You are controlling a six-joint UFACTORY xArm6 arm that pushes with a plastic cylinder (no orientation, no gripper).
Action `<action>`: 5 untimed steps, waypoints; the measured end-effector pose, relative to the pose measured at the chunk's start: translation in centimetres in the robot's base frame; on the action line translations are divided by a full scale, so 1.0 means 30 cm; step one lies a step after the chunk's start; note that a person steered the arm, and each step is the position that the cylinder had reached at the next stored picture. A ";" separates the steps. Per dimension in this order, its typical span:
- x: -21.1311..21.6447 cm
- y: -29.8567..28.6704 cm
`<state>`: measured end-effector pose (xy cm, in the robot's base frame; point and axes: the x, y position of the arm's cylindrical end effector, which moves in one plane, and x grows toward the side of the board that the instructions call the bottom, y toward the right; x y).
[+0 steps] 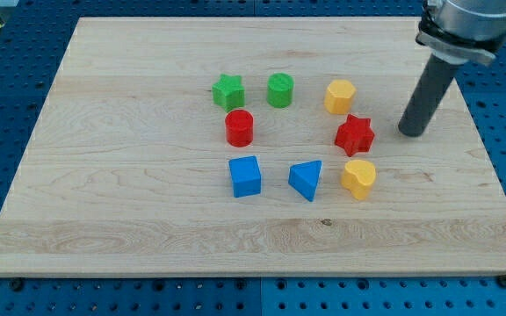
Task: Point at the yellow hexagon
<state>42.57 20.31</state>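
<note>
The yellow hexagon point(340, 96) sits on the wooden board, right of the green cylinder point(280, 90). My tip point(412, 132) rests on the board to the right of the yellow hexagon and a little lower in the view, with a clear gap between them. The red star point(355, 134) lies just left of my tip. The rod rises from the tip toward the view's top right corner.
A green star point(228, 91), red cylinder point(239, 128), blue cube point(245, 175), blue triangle point(307, 179) and yellow heart point(358, 177) form a ring with the others. The wooden board point(130, 219) lies on a blue perforated table.
</note>
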 end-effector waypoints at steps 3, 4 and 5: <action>-0.169 -0.059; -0.204 -0.170; -0.204 -0.196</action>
